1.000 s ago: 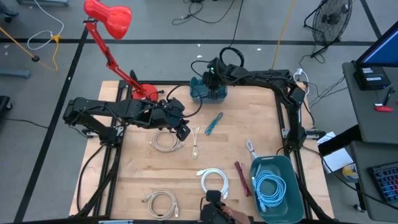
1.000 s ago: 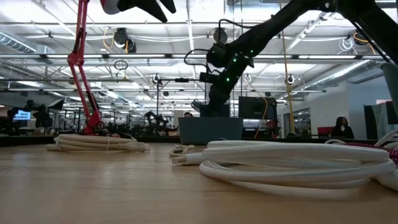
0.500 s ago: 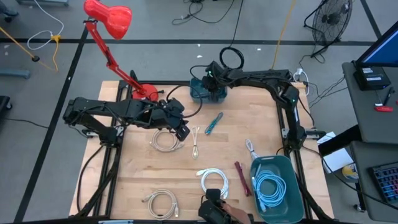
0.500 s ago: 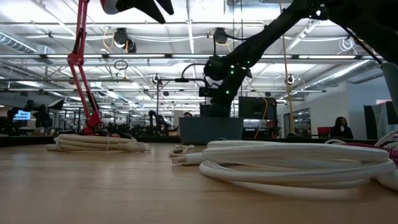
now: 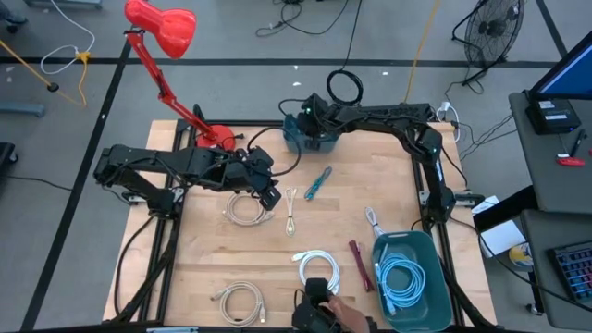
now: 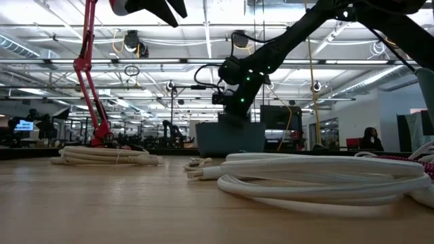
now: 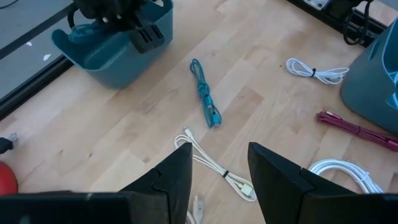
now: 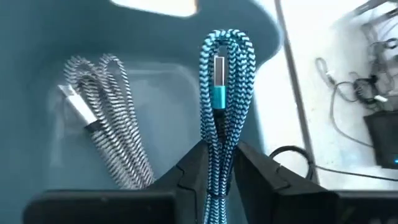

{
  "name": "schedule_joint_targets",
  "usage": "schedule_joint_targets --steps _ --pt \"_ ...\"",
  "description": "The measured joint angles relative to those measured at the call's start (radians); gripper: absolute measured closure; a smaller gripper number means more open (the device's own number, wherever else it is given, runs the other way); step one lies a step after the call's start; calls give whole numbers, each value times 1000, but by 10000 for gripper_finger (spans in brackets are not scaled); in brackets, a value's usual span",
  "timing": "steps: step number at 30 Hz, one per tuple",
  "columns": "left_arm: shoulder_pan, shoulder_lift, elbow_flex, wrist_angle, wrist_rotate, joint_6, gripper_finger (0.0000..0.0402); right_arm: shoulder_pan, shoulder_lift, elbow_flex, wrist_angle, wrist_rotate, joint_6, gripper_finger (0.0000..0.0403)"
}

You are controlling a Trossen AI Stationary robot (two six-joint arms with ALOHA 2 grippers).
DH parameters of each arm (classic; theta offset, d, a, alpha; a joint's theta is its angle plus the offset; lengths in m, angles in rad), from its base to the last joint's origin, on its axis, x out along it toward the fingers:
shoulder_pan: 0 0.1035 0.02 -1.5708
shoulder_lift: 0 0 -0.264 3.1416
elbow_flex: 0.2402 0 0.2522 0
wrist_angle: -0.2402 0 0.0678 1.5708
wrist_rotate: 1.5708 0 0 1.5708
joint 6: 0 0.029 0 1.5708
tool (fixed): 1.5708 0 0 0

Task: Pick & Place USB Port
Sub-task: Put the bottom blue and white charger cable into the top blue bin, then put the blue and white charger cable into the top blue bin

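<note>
Right now we have our right gripper (image 8: 216, 163) reaching into the blue bin (image 5: 308, 139) at the far edge of the table (image 5: 203, 259), with a folded teal braided cable (image 8: 221, 93) pinched between its fingers and hanging over the bin's inside. A black-and-white braided cable (image 8: 106, 118) already lies in that bin, to one side of the teal one and not touching it.

Our left gripper (image 7: 217, 171) hovers above the middle left of the table, jaws spread and holding nothing. Just beyond it on the wood lie a thin white cable (image 7: 217, 168) and, farther toward the bin, a second teal cable (image 5: 317, 182).

Near the front edge we see a thick white coil (image 5: 317, 268) and a cream coil (image 5: 239, 301), well apart. Another cream coil (image 5: 248, 211) sits under our left arm. A maroon cable (image 5: 359, 264) lies just beside a second bin (image 5: 442, 305) at the near right, which holds a light blue cable (image 5: 402, 277).
</note>
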Motion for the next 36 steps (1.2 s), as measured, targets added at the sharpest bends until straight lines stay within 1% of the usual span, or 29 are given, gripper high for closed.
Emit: schedule_joint_targets --steps 10,15,19,24,26,28,30,32,35,36 --pt "1 0 0 0 -3 8 245 3 1 0 -15 3 40 294" --pt "10 0 0 0 -3 9 245 18 -34 -1 -16 56 59 273" --pt "17 0 0 0 -3 16 245 31 -100 -1 -14 55 63 265" --pt "23 0 0 2 -4 23 245 55 -199 0 1 49 92 265" --pt "23 0 0 2 -10 27 245 64 -246 0 -4 49 124 267" --pt "23 0 0 2 -12 28 245 74 -300 0 -26 45 191 267" --pt "23 0 0 2 -7 42 245 86 -359 0 -53 16 281 266" --pt "24 0 0 0 16 61 245 99 -422 0 -103 -52 383 264" --pt "27 0 0 -4 80 99 245 134 -511 0 -178 -167 490 262" --pt "29 0 0 -6 107 114 245 148 -540 0 -203 -190 518 262"
